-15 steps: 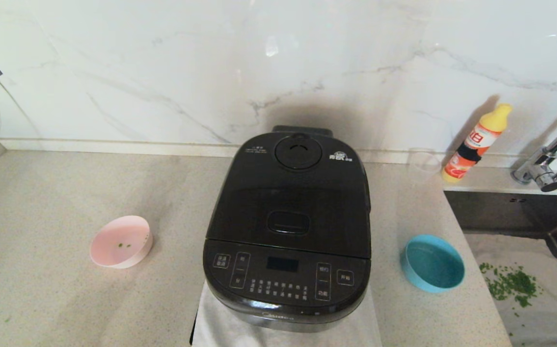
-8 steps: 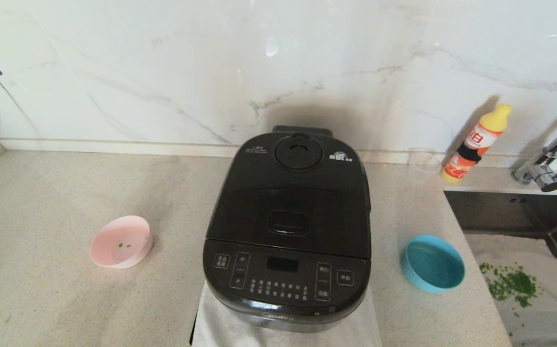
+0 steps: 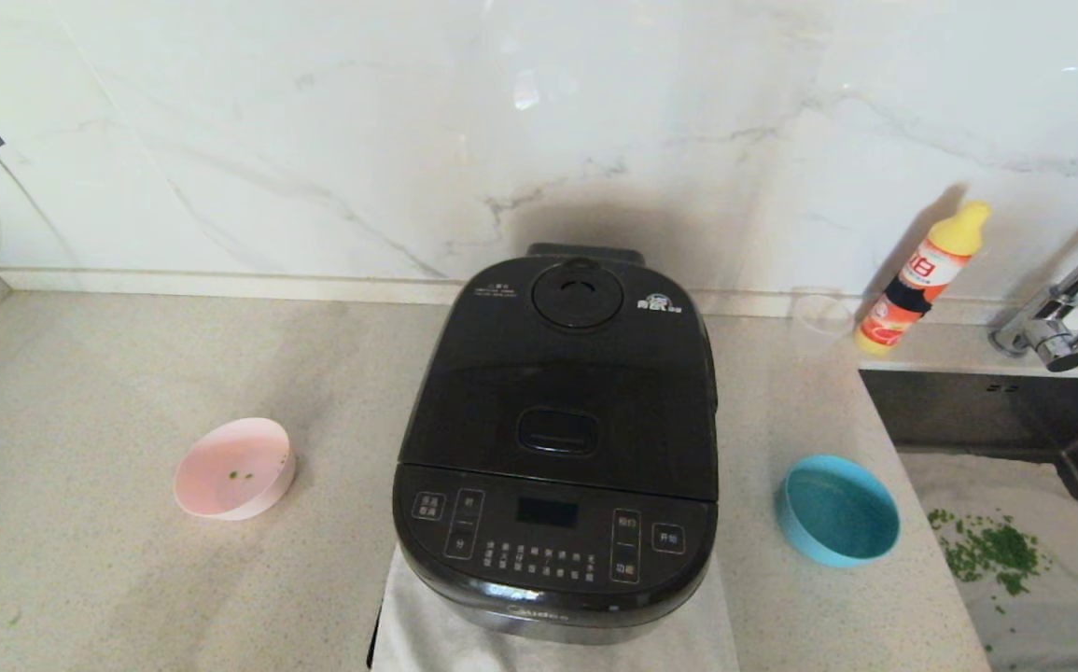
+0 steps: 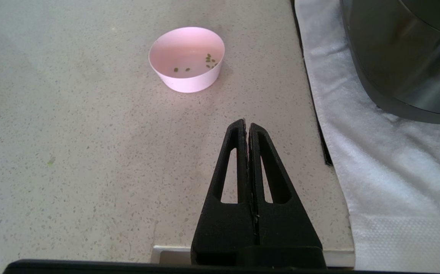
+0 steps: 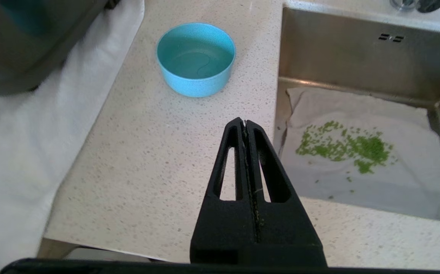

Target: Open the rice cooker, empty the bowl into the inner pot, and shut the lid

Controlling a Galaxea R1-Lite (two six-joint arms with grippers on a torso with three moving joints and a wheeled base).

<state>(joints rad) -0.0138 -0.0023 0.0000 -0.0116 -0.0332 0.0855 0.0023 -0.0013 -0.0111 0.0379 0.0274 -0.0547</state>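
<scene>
Nothing has moved since 1 s ago: rice cooker, both bowls and bottle sit where they were, and neither arm enters the head view.

Rice cooker stands centre of the counter on a white cloth, its lid down flat, so the inner pot can't be seen. Oblong latch button sits mid-lid, round steam cap at the far end, button panel w/ small dark display at the near end.

Pink bowl is left of the cooker, well apart, w/ a few green bits inside. Blue bowl is right of the cooker, near the sink; contents unclear.

Left gripper hovers over bare counter near the pink bowl, fingers pressed together, holding nothing. Right gripper hovers near the blue bowl, fingers likewise closed and empty.

Yellow bottle leans by the far wall, a clear cup just left of it. Green scraps lie on a cloth in the sink.
</scene>
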